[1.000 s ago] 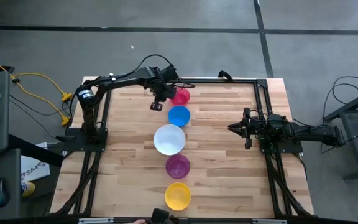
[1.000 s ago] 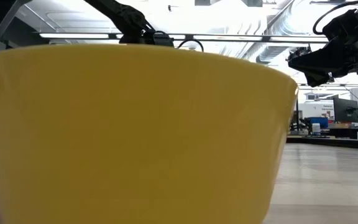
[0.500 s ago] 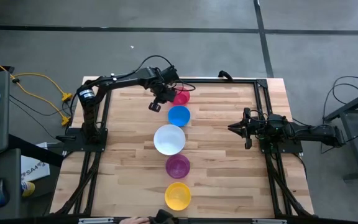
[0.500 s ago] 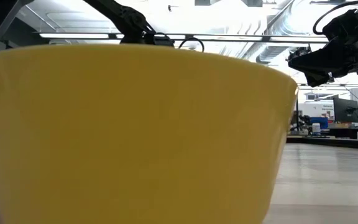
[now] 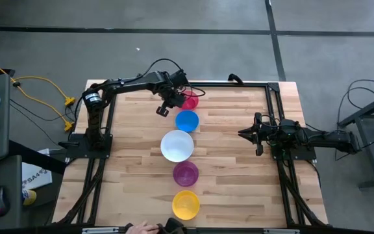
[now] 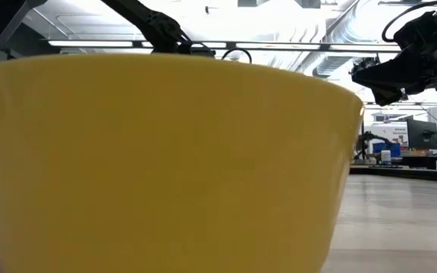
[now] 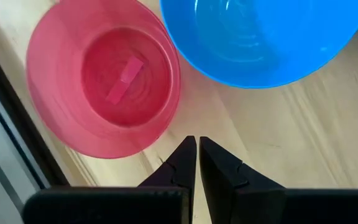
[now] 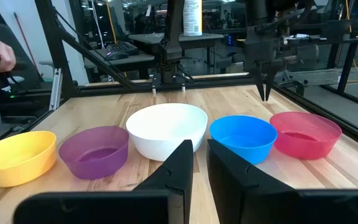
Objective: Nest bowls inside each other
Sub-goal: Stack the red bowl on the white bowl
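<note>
A: Left tool [image 5: 163,108] shifted a touch since a second ago, nudging sideways along the far edge; bowls unchanged. A person's hand [image 5: 143,228] has crept in at the near edge of the surface [image 5: 239,169].

B: Layout?

A: Five bowls in one line down the middle, all separate, none nested. Far to near: pink bowl [image 5: 189,100], blue bowl [image 5: 187,120], white bowl [image 5: 177,145], purple bowl [image 5: 186,173], yellow bowl [image 5: 186,203]. Pink and blue almost touch at the rims; so do blue and white.

B: Left tool's state?

A: Clenched on nothing. In its own wrist view the two fingertips [image 7: 187,157] stand nearly together, pointing down at bare wood.

B: Which way does the bowl lie from it?

A: Pink bowl [image 7: 104,78] sits just beside the tool tips [image 7: 197,152], toward the table's middle, rim close but not touched. Blue bowl [image 7: 266,37] is next along the line. Round things, so no long axis to match; what matters is that a finger goes over the rim, one inside and one outside.

B: So the tool must open first.

A: My read, yes, then shift toward the pink rim. Left arm is far nearer; it reaches in from its base at the left, elbow bent, wrist pointing down.

B: Right arm?

A: Parked at the right side, stretched low and level toward the bowls, right tool [image 5: 247,133] well apart from them, fingers [image 8: 178,163] nearly together and empty.
</note>
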